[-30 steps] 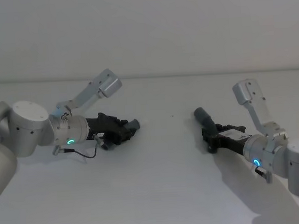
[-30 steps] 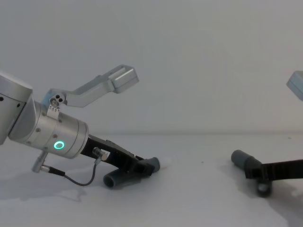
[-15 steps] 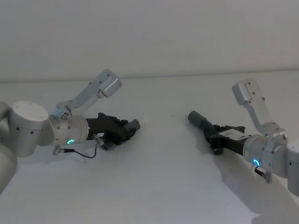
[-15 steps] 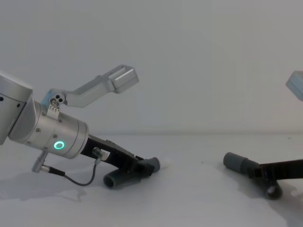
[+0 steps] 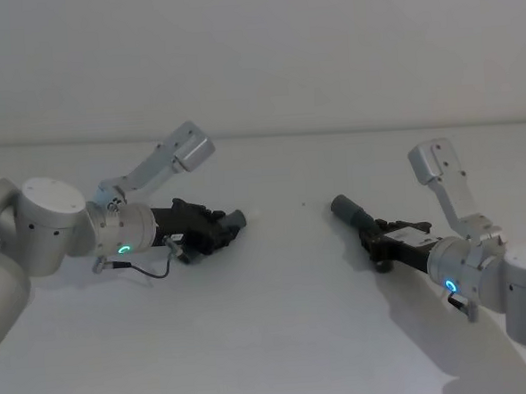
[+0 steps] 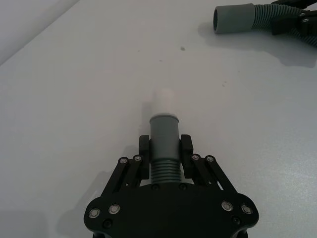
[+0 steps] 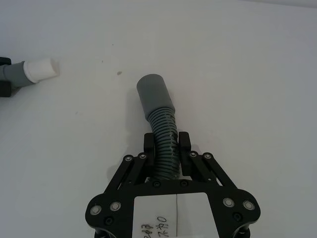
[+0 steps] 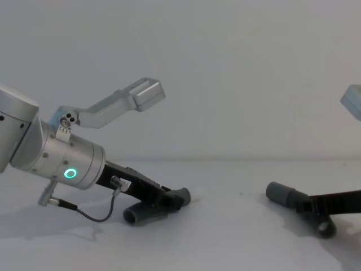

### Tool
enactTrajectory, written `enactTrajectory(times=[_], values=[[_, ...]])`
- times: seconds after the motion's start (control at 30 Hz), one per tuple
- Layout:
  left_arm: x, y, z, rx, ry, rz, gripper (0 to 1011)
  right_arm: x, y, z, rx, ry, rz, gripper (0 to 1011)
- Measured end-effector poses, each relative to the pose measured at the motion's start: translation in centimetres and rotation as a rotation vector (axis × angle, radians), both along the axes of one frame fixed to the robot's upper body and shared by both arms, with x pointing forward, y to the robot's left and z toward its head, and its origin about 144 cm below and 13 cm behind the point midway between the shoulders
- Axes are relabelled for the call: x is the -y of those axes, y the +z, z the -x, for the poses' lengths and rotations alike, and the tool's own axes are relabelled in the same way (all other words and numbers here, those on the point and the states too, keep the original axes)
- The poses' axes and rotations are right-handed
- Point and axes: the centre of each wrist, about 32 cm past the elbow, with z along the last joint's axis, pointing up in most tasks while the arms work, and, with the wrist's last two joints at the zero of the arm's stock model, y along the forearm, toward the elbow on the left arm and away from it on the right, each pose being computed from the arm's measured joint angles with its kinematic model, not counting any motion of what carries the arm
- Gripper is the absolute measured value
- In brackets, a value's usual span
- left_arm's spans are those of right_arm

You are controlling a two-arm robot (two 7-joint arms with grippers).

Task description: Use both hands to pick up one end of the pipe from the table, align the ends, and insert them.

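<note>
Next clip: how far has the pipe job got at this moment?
Done: both pieces are gripped. The left gripper has its jaws shut on the white-tipped hose piece; the right gripper is shut on the other hose piece. In hand: the white tip and the open cuff roughly face each other across the table. Left: closing the wide gap, aligning and inserting them.

dark grey ribbed pipe [image 6: 164, 167]; white tip [image 6: 164, 101]; black gripper [image 6: 165, 148]

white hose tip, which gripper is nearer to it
Left. The left gripper grips that dark grey ribbed hose piece just behind the narrow white tip; the right gripper holds the other hose piece, well apart.
</note>
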Motion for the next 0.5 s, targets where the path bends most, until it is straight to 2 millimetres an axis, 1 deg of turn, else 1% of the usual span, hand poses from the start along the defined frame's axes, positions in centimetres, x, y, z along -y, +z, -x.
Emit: enactTrajectory(times=[0.5], values=[[0.00, 0.00, 0.00, 0.000, 0.000, 0.000, 353, 0.00, 0.00, 0.00, 0.000, 0.000, 0.000, 274]])
